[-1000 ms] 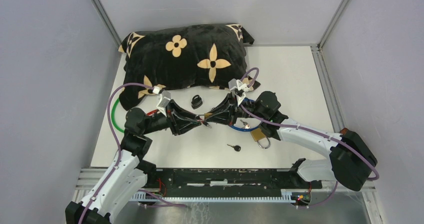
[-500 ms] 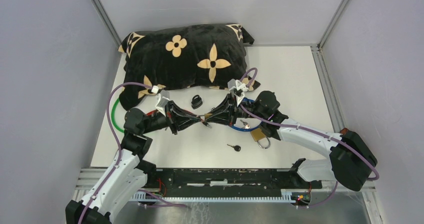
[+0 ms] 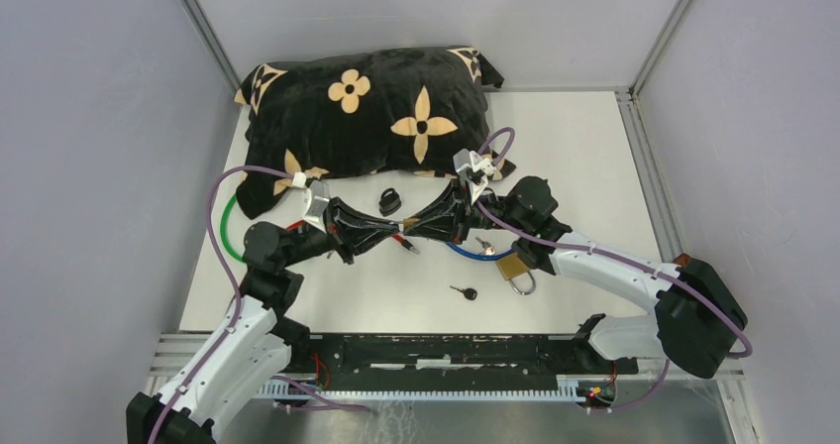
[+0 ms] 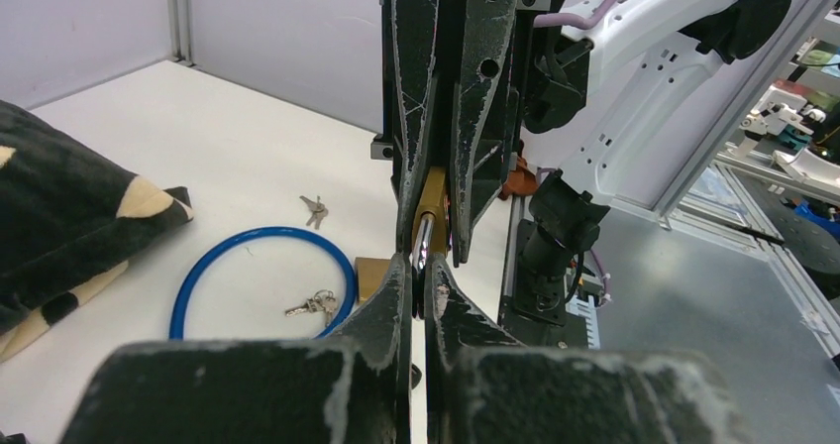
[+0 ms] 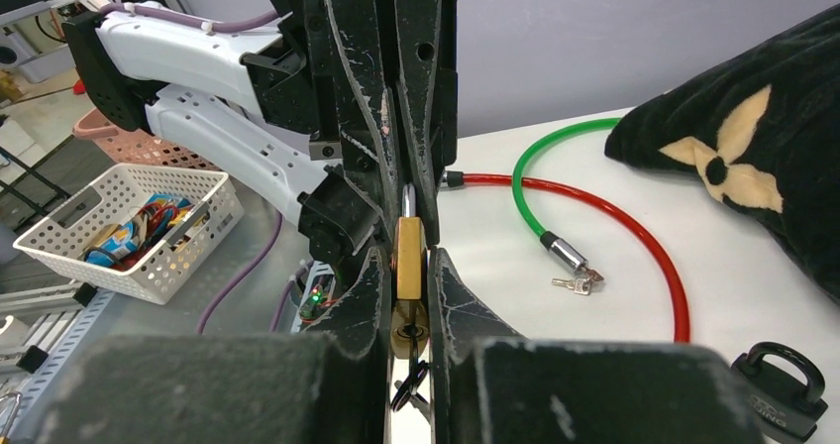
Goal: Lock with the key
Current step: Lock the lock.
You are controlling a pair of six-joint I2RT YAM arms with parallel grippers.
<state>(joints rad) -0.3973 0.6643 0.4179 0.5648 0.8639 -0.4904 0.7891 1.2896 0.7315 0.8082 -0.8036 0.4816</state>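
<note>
Fingers (image 4: 381, 310) of my left gripper (image 4: 419, 266) pinch tight on the shackle (image 4: 423, 238), right gripper (image 5: 408, 258) clamps the padlock (image 5: 408, 241), both above the table's (image 3: 594, 166) middle; key (image 5: 409, 380) seems seated underneath, pressing home and turning left to do.

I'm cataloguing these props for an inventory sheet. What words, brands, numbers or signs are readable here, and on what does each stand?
Only "ING" can be quoted: no other text reads clearly in any view.
Black padlock: pale lettering on its body, "ING" readable.
Brass padlock: no legible stamp on the side that shows.
Packets in the white basket: coloured print, too small to read.
Pillow: flower motifs only, no letters.
</note>
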